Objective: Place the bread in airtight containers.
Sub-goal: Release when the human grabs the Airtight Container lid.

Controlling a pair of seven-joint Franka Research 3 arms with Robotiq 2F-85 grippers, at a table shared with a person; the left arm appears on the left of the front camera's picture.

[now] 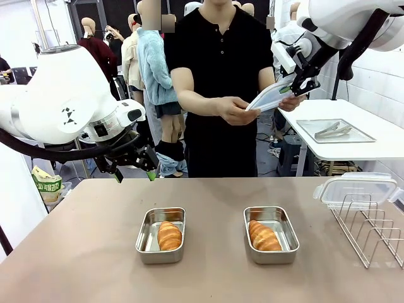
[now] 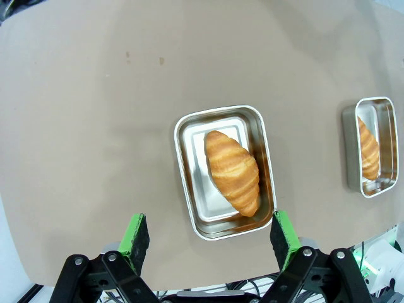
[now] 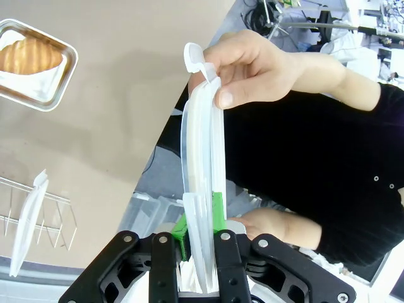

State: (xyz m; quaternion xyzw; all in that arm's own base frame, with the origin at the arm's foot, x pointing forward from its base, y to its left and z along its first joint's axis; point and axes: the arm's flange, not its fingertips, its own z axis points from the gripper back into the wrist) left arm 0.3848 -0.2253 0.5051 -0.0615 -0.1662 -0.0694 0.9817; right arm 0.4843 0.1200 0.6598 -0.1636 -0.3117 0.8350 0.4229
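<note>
Pinching a clear lid (image 3: 201,145) between its closed-in fingers, the right gripper (image 1: 291,88) sits in the upper right of the front view. The person's hand (image 3: 252,63) grips the lid's far end between thumb and fingers. At middle left the left gripper (image 1: 134,174) hangs above the table (image 1: 76,252), its fingers spread wide with nothing between them. Low in the centre two steel tins stand apart, both uncovered. The left tin (image 1: 146,235) holds the left roll (image 1: 169,235), and the right tin (image 1: 287,228) holds the right roll (image 1: 263,237). A second lid (image 1: 356,188) rests on the wire rack (image 1: 372,230) at the right edge.
</note>
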